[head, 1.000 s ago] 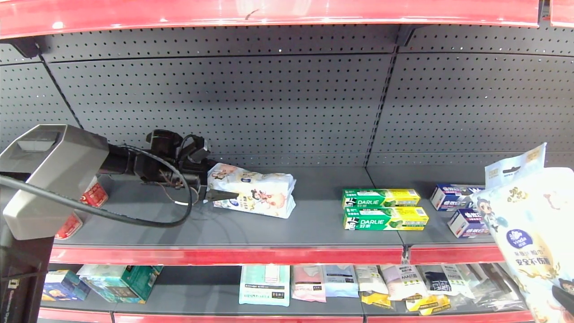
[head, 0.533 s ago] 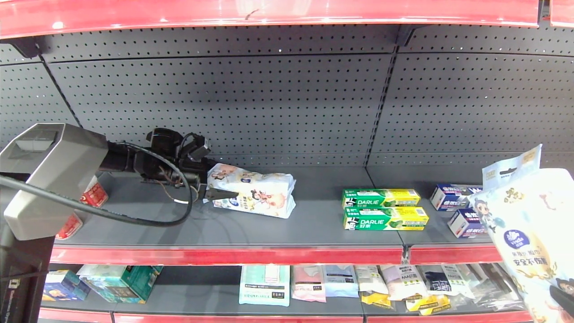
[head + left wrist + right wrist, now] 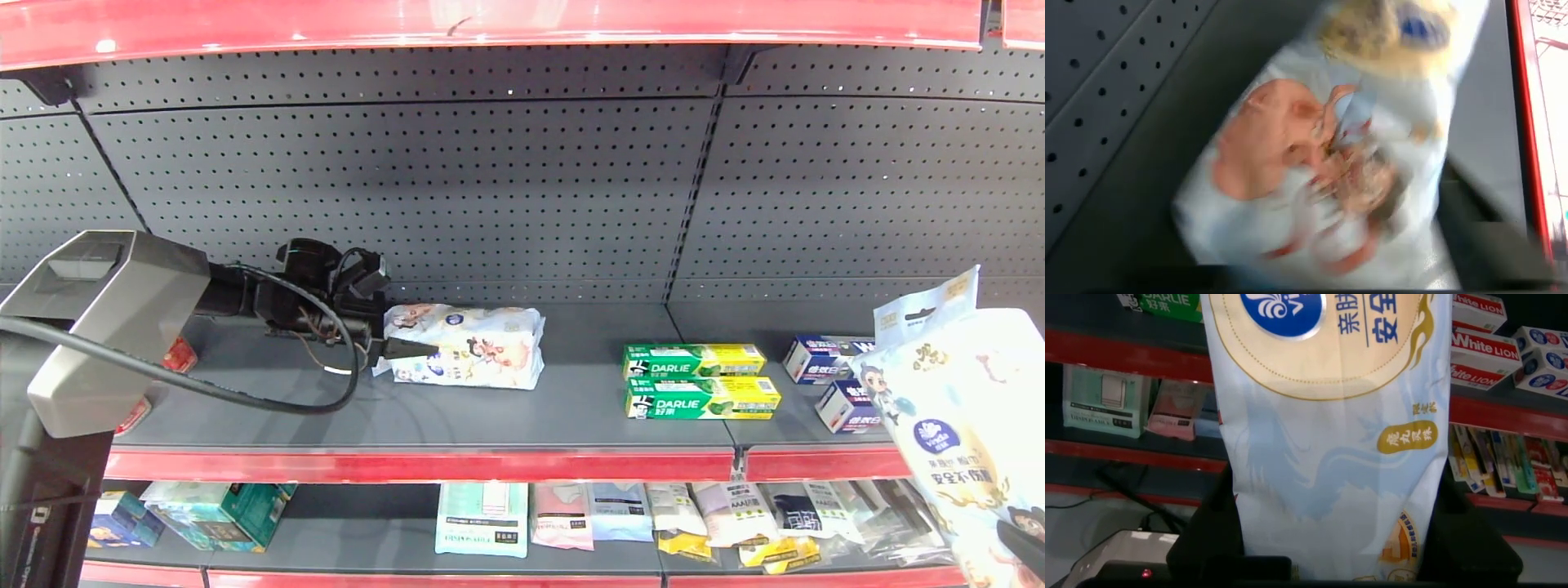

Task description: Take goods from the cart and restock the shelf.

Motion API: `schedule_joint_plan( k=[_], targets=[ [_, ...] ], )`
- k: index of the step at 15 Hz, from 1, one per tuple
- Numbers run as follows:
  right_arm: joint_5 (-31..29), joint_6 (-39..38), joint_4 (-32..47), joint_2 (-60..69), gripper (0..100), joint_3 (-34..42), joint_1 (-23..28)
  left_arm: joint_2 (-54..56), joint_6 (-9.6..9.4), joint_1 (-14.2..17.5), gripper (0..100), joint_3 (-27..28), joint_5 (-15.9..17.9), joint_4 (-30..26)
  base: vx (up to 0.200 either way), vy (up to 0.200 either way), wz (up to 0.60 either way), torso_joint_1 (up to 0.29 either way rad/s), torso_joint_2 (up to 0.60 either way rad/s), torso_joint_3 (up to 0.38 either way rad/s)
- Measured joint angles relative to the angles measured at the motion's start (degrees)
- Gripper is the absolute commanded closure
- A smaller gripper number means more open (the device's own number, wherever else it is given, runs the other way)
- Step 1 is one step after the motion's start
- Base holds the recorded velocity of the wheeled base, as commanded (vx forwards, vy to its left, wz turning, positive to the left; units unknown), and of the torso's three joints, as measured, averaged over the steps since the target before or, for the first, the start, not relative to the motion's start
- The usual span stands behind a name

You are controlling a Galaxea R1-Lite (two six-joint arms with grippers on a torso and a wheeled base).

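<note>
The pack (image 3: 482, 358), tilted a second ago, is now laid flat on the shelf (image 3: 506, 416), the left pincer (image 3: 400, 349) closing on it; a bag (image 3: 963, 408) is gripped by the right pincer (image 3: 1339, 531).

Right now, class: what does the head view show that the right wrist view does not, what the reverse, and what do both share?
Head view: the left gripper at the cartoon pack lying on the shelf, before the pegboard. Right wrist view: red-and-white boxes. Both: the tall pack held by the right gripper, green toothpaste boxes, and a teal-and-white packet lower down.
</note>
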State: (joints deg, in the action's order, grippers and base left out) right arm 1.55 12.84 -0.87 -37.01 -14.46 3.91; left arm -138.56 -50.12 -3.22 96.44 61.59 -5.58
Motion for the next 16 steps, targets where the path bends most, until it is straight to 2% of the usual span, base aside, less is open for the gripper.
schedule_joint_plan(
  k=[5,6,8,10,13,15,16],
  targets=[
    [0.0,0.0,0.0,-0.1,100,0.1,0.0,-0.7,-0.22,0.0,100,0.5,0.2,-0.4,0.000,0.000,0.00,0.000,0.00,0.000],
    [0.0,0.0,0.0,-0.1,100,0.1,0.0,-0.4,-0.35,0.1,100,0.3,0.2,-1.4,0.000,0.000,0.00,0.000,0.00,0.000],
    [0.0,0.0,0.0,-0.1,100,0.1,0.0,1.6,-1.45,0.7,100,-0.3,0.5,-7.9,0.000,0.000,0.00,0.000,0.00,0.000],
    [-0.1,0.0,-0.1,0.0,100,-0.1,0.0,4.3,-5.01,3.0,100,-2.4,2.2,-11.3,0.000,0.000,0.00,0.000,0.00,0.000],
    [-0.1,0.0,-0.2,0.1,100,-0.4,0.0,7.5,-7.74,6.6,100,-7.1,2.8,-11.3,0.000,0.000,0.00,0.000,0.00,0.000],
    [-0.8,0.0,-0.3,0.1,100,-0.7,0.1,9.1,-11.80,8.6,100,-10.7,3.3,-11.4,0.000,0.000,0.00,0.000,0.00,0.000],
    [-1.0,0.0,-0.3,0.2,100,-0.8,0.1,9.9,-13.00,9.6,100,-12.6,3.6,-11.4,0.000,0.000,0.00,0.000,0.00,0.000]
  ],
)
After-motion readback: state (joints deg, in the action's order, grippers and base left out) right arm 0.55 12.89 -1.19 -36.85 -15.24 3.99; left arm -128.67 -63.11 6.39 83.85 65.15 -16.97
